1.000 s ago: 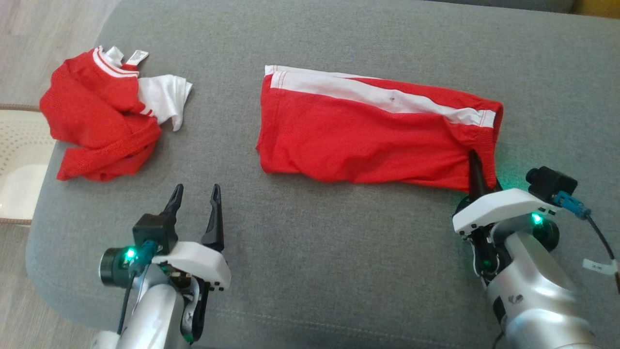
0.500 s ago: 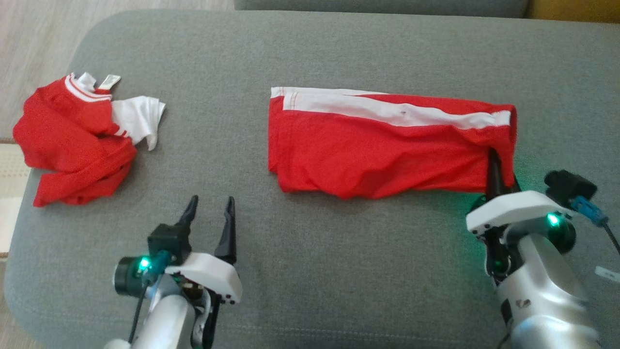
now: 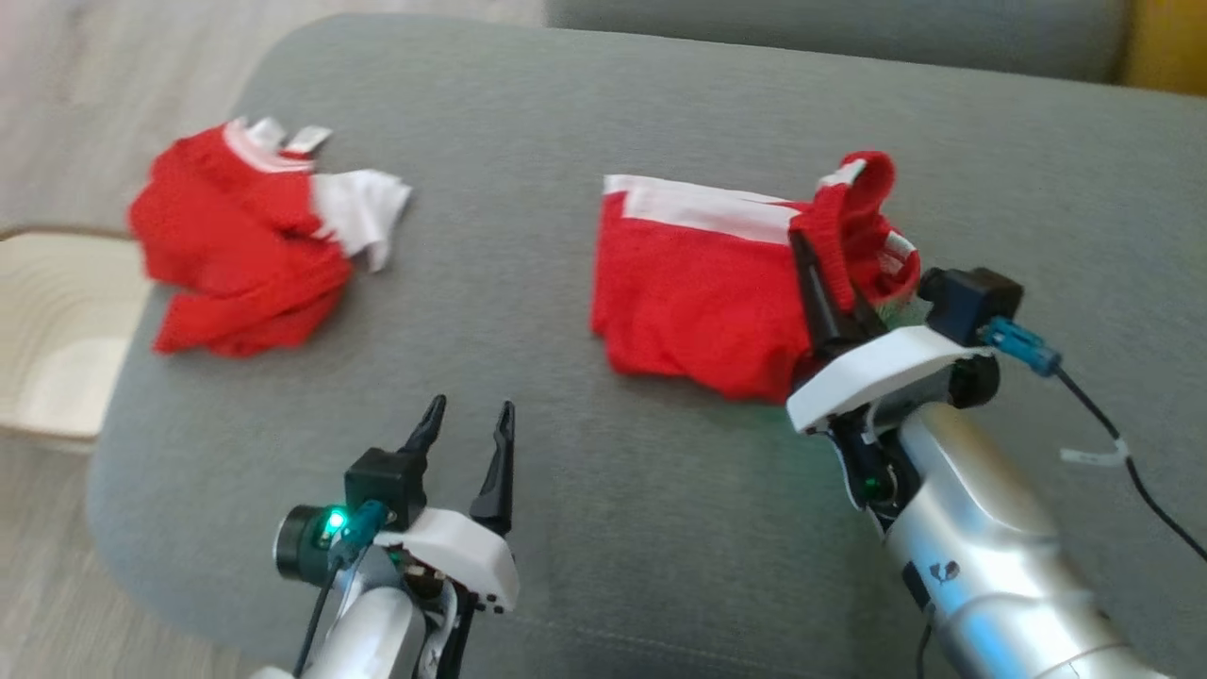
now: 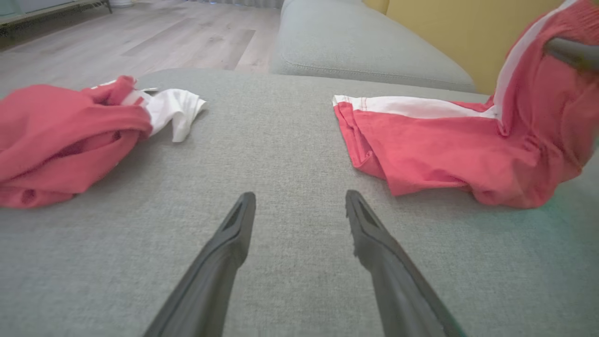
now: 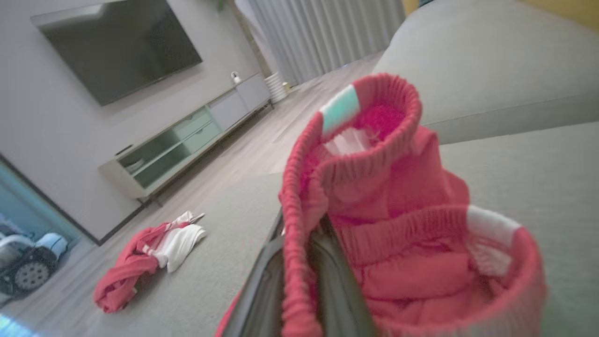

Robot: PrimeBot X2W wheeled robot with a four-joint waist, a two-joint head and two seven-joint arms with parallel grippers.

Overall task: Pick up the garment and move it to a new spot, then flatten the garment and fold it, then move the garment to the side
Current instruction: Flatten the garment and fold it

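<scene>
Gripping the elastic waistband of the red shorts (image 3: 688, 302), my right gripper (image 3: 813, 259) holds that end raised off the grey sofa cushion (image 3: 585, 123). The right wrist view shows its two dark fingers pinched onto the gathered band. The rest of the shorts lies flat on the cushion, right of centre in the head view, with the long axis running side to side. The leg hems point toward my left. The waistband end points toward my right, where it curls upward with its opening facing up. A white stripe (image 3: 698, 206) runs along the far edge of the flat part, and the near edge is rumpled beside the gripper's white housing. My left gripper (image 3: 471, 407) hovers over bare cushion near the front edge, fingers spread and holding nothing, pointing away from me toward the gap between the two garments. A crumpled red-and-white jersey (image 3: 236, 255) sits well apart from the shorts, near the cushion's left edge. Beyond the cushion are a second grey cushion (image 3: 830, 28) and pale wood floor (image 3: 104, 85). The right wrist view takes in a wall-mounted television (image 5: 121, 47) above a low cabinet (image 5: 187, 140).
</scene>
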